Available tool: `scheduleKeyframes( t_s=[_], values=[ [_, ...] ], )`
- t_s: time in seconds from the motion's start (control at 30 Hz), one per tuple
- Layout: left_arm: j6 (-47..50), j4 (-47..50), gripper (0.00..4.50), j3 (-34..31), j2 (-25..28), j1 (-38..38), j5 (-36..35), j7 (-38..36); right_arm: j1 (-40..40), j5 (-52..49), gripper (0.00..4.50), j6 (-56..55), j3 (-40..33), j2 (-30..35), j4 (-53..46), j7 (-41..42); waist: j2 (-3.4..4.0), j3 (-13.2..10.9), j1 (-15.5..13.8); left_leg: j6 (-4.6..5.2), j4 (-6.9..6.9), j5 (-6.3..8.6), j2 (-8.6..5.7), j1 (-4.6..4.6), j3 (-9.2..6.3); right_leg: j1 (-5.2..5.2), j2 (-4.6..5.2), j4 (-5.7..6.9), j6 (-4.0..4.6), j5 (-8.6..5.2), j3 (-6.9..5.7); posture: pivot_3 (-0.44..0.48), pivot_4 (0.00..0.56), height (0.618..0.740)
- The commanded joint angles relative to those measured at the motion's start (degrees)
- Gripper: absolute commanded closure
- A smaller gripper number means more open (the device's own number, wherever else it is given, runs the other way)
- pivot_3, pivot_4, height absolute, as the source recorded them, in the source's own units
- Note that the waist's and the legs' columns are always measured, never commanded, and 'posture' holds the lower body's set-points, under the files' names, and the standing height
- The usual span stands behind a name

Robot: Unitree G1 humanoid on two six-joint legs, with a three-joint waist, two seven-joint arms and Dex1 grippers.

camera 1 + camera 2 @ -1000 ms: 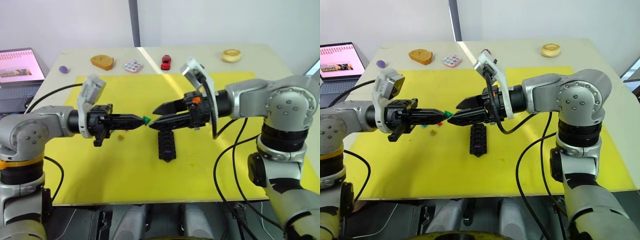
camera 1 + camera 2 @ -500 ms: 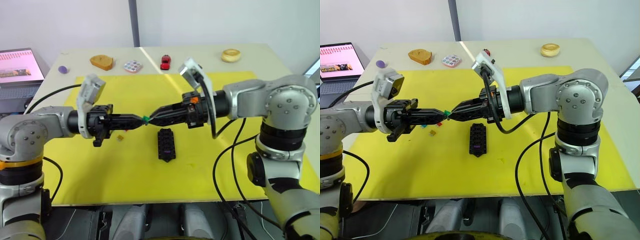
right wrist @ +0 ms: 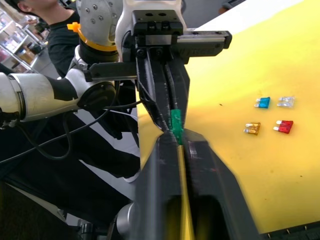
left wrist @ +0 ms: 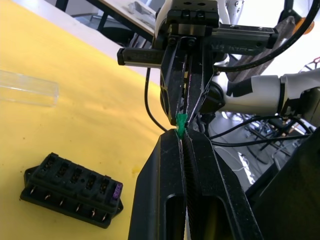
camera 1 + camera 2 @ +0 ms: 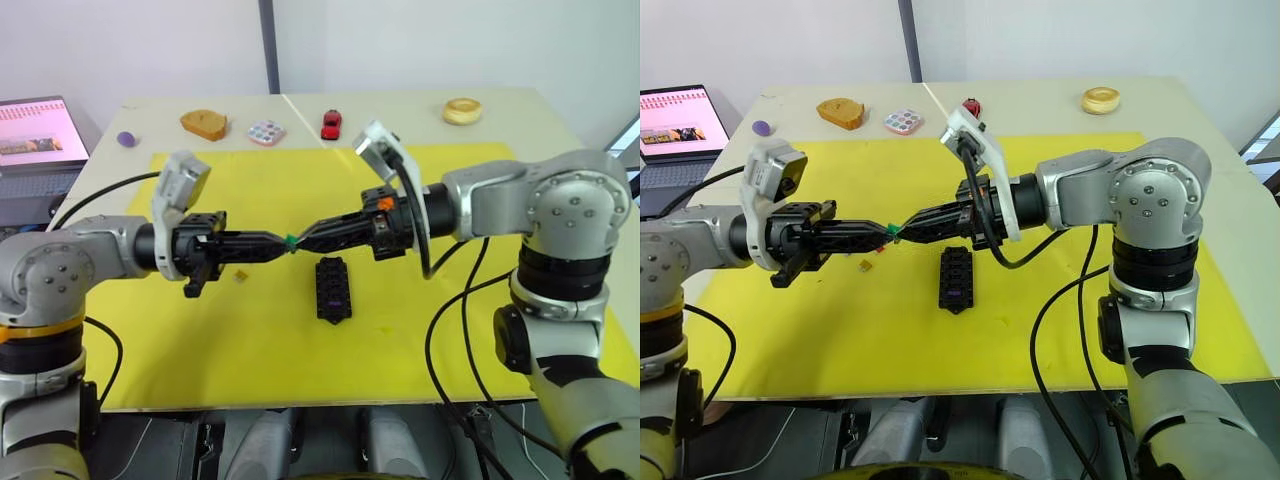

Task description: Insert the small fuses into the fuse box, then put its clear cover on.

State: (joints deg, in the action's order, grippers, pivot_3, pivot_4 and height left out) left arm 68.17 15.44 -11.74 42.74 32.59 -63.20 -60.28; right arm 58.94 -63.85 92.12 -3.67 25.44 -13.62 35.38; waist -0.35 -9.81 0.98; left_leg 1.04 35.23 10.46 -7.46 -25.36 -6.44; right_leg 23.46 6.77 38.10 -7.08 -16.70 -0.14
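Closing since before, right hand [image 5: 303, 241] and left hand [image 5: 283, 242] both pinch green fuse [image 5: 290, 240] tip-to-tip above fuse box [image 5: 332, 288].

A yellow rectangular mat [image 5: 250, 340] covered the counter [image 5: 400, 105]. Along the counter's far edge lay a purple disc [image 5: 126, 139], brown toast-shaped piece [image 5: 204, 124], pastel tile [image 5: 266, 132], red toy car [image 5: 331, 124] and tan ring [image 5: 462, 110].

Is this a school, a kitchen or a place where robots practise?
Probably a robot practice lab. A yellow mat covers a pale table, little toys like a red car sit at the back, and an open laptop stands beside it. Both pincers pinch one tiny green fuse.
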Motion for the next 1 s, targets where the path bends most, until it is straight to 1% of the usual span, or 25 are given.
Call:
scheduleKeyframes(
  t_s=[0.03,0.17,0.23,0.27,0.3,0.37,0.43,0.5,0.53,0.6,0.7,0.83,1.0],
  values=[
    [-1.0,1.1,4.50,-0.4,0.7,0.1,-0.8,0.8,1.9,-1.9,4.45,0.4,-0.6,-0.5,-0.9,0.0,0.00,0.0,0.0,0.00,0.00,0.00,0.00,0.00,0.00,0.00,0.00,0.00,0.00,0.00,0.00,0.000,0.150,0.740],
    [-3.1,1.8,4.50,0.8,1.2,-0.5,1.8,1.1,2.2,-1.5,4.45,0.1,0.1,0.3,-1.7,0.3,0.00,0.0,0.0,0.00,0.00,0.00,0.00,0.00,0.00,0.00,0.00,0.00,0.00,0.00,0.00,0.000,0.150,0.740],
    [-6.2,2.3,4.50,2.5,2.1,-1.4,5.1,0.2,2.3,0.3,4.45,-1.7,2.0,2.6,-3.4,1.2,0.00,0.0,0.0,0.00,0.00,0.00,0.00,0.00,0.00,0.00,0.00,-0.01,0.00,0.00,0.00,0.000,0.150,0.740],
    [-8.8,3.0,3.85,4.6,3.2,-2.2,8.0,-0.8,2.0,3.8,4.50,-5.2,6.0,6.7,-6.1,3.2,0.03,0.0,-0.1,0.00,0.00,0.00,0.00,0.00,0.00,0.00,0.01,-0.01,0.00,0.00,0.00,0.000,0.150,0.740],
    [-10.7,3.5,3.51,6.1,4.0,-2.9,10.3,-1.6,1.5,6.5,4.50,-8.0,9.1,9.8,-8.1,4.9,0.03,0.0,-0.2,0.00,0.00,0.00,-0.01,0.00,0.01,0.01,0.01,-0.01,0.00,0.00,0.00,0.000,0.150,0.740],
    [-15.6,4.1,2.52,9.4,5.4,-4.4,15.0,-3.5,0.6,12.2,4.50,-14.0,15.7,16.0,-10.8,8.7,0.03,0.0,-0.2,0.04,-0.02,0.03,-0.01,-0.01,0.04,0.04,0.03,-0.05,0.00,0.00,0.01,0.000,0.150,0.740],
    [-28.2,2.0,1.50,15.5,6.0,-7.2,25.8,-6.2,-0.9,21.7,4.50,-23.7,25.0,23.0,-13.4,14.2,0.03,0.0,-0.2,0.05,-0.04,0.04,-0.01,-0.01,0.09,0.05,0.04,-0.09,0.00,0.00,0.02,0.000,0.150,0.740],
    [-37.8,0.0,0.59,19.7,5.5,-8.8,32.9,-8.5,-1.6,25.7,4.50,-27.2,29.8,25.2,-13.7,16.7,0.03,0.0,-0.2,0.04,-0.07,0.05,0.01,0.00,0.14,0.12,0.05,-0.10,0.00,-0.01,0.03,0.000,0.150,0.740],
    [-40.6,-1.0,0.07,20.8,4.8,-9.1,34.7,-9.1,-1.7,26.8,4.50,-27.9,31.1,25.2,-13.5,17.5,0.02,0.0,-0.1,0.04,-0.09,0.05,0.02,-0.01,0.17,0.08,0.06,-0.10,0.00,-0.01,0.05,0.000,0.150,0.740],
    [-43.3,-2.6,0.03,22.4,2.6,-9.0,35.9,-10.0,-1.9,30.3,4.50,-30.4,34.4,25.7,-13.8,19.6,0.04,0.0,-0.1,0.04,-0.11,0.05,0.04,-0.09,0.17,0.17,0.06,-0.10,0.01,-0.02,0.08,0.000,0.150,0.740],
    [-47.8,-5.0,0.03,24.7,-0.6,-8.2,39.7,-9.8,-1.5,33.6,4.50,-31.2,37.3,24.6,-13.3,20.9,0.03,0.0,-0.2,0.05,-0.10,0.05,0.04,-0.15,0.14,0.20,0.04,-0.11,0.01,-0.01,0.06,0.000,0.150,0.740],
    [-50.5,-7.2,0.03,26.1,-2.5,-7.5,43.1,-9.6,-0.8,35.7,4.50,-30.0,38.1,23.1,-12.7,21.7,0.03,0.0,-0.3,0.05,-0.06,0.04,0.03,-0.13,0.11,0.15,0.04,-0.10,0.00,-0.01,0.04,0.000,0.150,0.740],
    [-50.3,-7.2,0.03,26.6,-3.3,-7.3,44.1,-10.1,-0.4,36.6,4.50,-28.4,37.9,22.2,-13.2,22.7,0.03,0.0,-0.3,0.05,-0.05,0.04,0.03,-0.11,0.10,0.14,0.02,-0.10,-0.01,0.00,0.03,0.000,0.150,0.740]
  ],
)
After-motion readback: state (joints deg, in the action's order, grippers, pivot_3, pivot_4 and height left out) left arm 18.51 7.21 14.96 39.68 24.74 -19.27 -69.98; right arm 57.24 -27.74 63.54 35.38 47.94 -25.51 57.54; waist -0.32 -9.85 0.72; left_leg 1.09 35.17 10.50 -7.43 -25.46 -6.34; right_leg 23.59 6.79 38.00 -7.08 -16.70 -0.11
